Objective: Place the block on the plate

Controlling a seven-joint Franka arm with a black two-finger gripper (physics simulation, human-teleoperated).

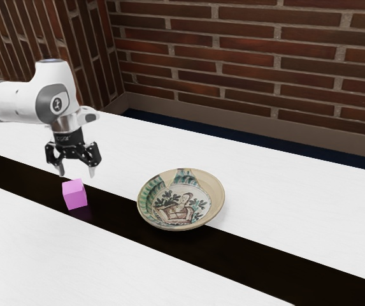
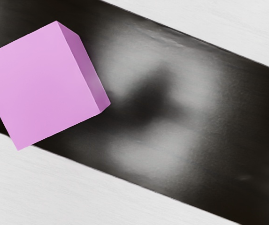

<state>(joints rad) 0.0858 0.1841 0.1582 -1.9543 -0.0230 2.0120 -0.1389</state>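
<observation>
My gripper [image 1: 76,171] hangs above the table in the exterior view, its two fingers apart with nothing between them. Just below it, the pink block [image 1: 75,194] rests on the black stripe, with a gap between block and fingertips. The wrist view has the pink block [image 2: 42,86] near, turned at an angle to the stripe's edges. The patterned plate [image 1: 181,201], a shallow bowl-like dish, lies farther toward the exterior view's right, partly over the stripe and partly over white surface.
The white table [image 1: 284,185] has a glossy black stripe [image 1: 252,255] running lengthwise across it. A brick wall [image 1: 252,57] stands beyond the table's far edge.
</observation>
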